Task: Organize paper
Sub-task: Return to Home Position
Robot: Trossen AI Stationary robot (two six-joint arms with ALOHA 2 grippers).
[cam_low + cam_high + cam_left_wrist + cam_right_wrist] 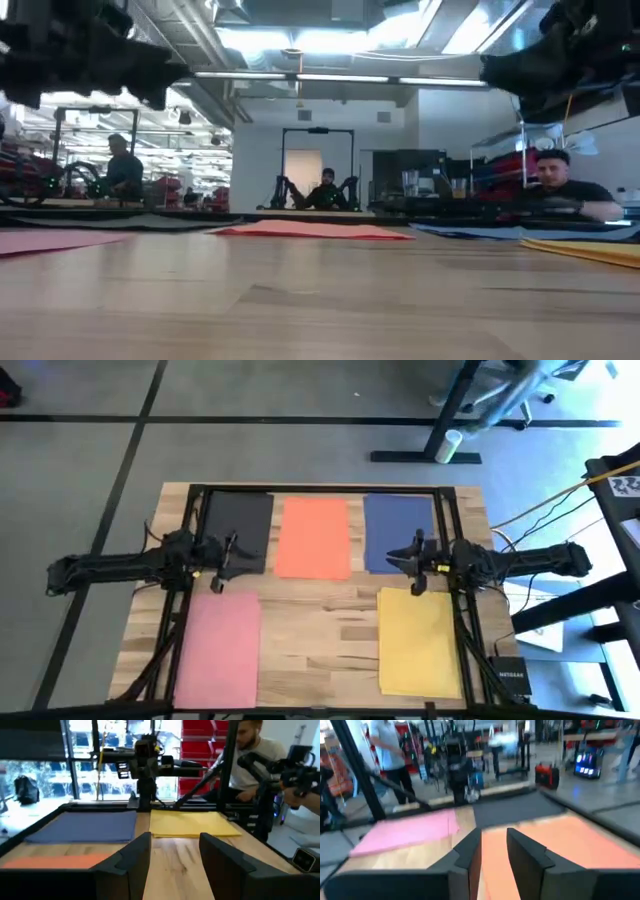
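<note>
Dark 2-finger left gripper (231,552): held in the air over the near edge of the black sheet (237,525), just beyond the far edge of the pink paper (218,645); its fingers are seen spread wide in the left wrist view, with nothing between them. Dark 2-finger right gripper (406,555): held likewise over the near edge of the navy sheet (398,525), just beyond the far edge of the yellow paper (418,640); its fingers are parted by a narrower gap in the right wrist view, and nothing is held. The 2 grippers are pointed toward each other across the middle of the table (320,630), and in the low view both arms are seen raised well clear of the wood. Paper, 5 colours, is laid flat in 2 rows. Far row, 3 items: black at the left, orange-red (313,537) in the middle, navy at the right, set side by side with narrow strips of wood between them. Near row, 2 items: pink at the near left, yellow at the near right, well apart, with bare light wood between. A seated person (565,190) is seen beyond the table's right side in the low view.
</note>
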